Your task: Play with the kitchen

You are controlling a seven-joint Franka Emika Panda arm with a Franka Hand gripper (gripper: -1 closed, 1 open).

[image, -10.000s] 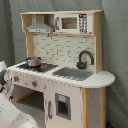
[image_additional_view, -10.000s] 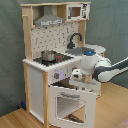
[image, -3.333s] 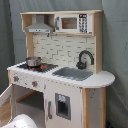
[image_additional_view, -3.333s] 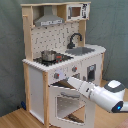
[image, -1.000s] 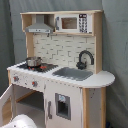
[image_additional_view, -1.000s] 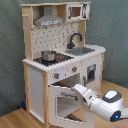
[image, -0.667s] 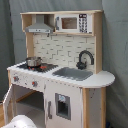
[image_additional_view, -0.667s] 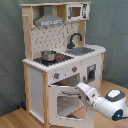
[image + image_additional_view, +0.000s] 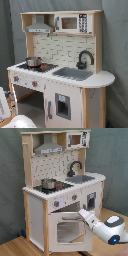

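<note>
Reaching toward the kitchen (image 9: 55,203) of pale wood and white panels, smooth white fingers (image 9: 83,215), grip unclear.

No readable text, labels, brands or numbers anywhere in either exterior view.

Arm (image 9: 20,122): cut off by the bottom edge in the first exterior view, a white blur showing there and part of the hand at the left edge. Gripper (image 9: 83,214): fingers indistinct against the kitchen's (image 9: 37,213) oven door, possibly touching it. Kitchen base: cropped in the first exterior view.
</note>
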